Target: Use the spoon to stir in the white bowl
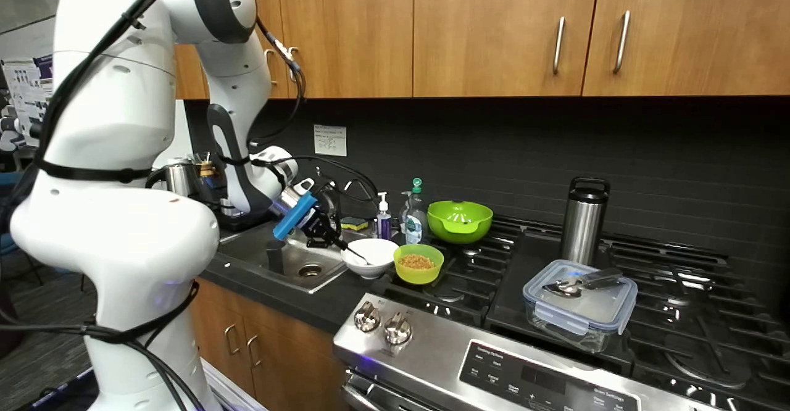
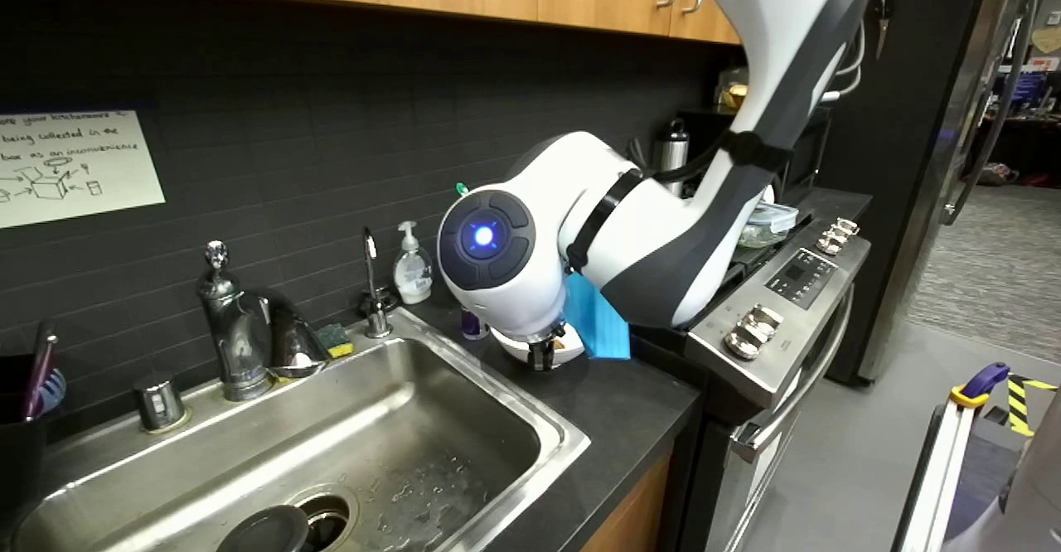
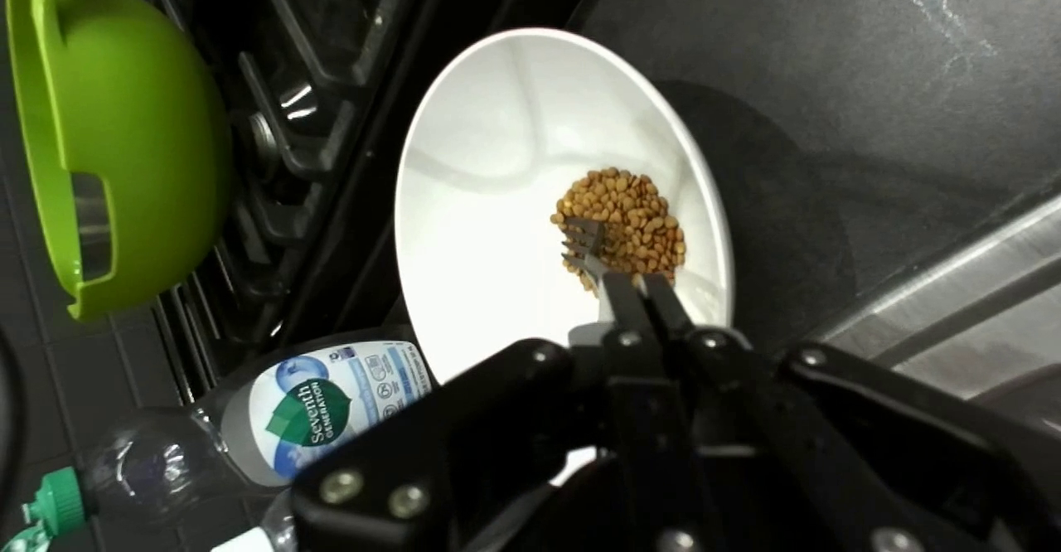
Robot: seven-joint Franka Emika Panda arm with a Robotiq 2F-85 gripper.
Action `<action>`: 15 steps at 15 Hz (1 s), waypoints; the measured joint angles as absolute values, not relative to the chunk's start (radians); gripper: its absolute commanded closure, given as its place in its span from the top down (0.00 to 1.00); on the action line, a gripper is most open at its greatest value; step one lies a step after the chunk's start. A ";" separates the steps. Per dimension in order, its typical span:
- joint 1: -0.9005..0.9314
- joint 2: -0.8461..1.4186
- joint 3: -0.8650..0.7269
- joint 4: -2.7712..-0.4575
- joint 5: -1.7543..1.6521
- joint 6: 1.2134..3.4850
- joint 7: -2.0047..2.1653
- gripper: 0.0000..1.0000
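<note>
One fork (image 3: 593, 263), probably light, stiff, slick and best held high on its handle, juts ahead of the pincer (image 3: 641, 282), pinched nearly closed on it, down at the lentils (image 3: 634, 212) inside the white bowl (image 3: 477, 262)!

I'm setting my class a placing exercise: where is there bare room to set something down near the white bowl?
Bare: the counter between sink and stove, from the white bowl to the counter's front edge. Crowded: the end effector hangs over that bowl, the yellow-green bowl stands beside it, and bottles stand toward the wall.
</note>
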State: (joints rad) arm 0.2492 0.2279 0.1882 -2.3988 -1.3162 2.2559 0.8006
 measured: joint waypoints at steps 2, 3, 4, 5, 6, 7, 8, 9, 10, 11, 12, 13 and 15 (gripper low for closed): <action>0.249 0.224 0.189 -2.399 -1.315 2.255 0.801 0.01; 0.249 0.222 0.189 -2.399 -1.309 2.255 0.802 0.01; 0.248 0.219 0.189 -2.399 -1.300 2.255 0.802 0.01; 0.246 0.216 0.189 -2.399 -1.283 2.255 0.801 0.01; 0.244 0.211 0.189 -2.399 -1.261 2.255 0.800 0.01; 0.241 0.205 0.189 -2.399 -1.234 2.255 0.798 0.01; 0.237 0.199 0.189 -2.399 -1.207 2.255 0.797 0.01; 0.232 0.191 0.188 -2.399 -1.180 2.256 0.795 0.01; 0.226 0.182 0.187 -2.399 -1.150 2.256 0.793 0.01; 0.219 0.173 0.186 -2.399 -1.121 2.256 0.789 0.01; 0.212 0.163 0.185 -2.398 -1.089 2.257 0.784 0.01; 0.205 0.153 0.183 -2.397 -1.055 2.259 0.775 0.01; 0.193 0.137 0.179 -2.394 -0.992 2.263 0.755 0.01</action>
State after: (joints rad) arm 0.1931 0.1375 0.1789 -2.3944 -0.9918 2.2632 0.7554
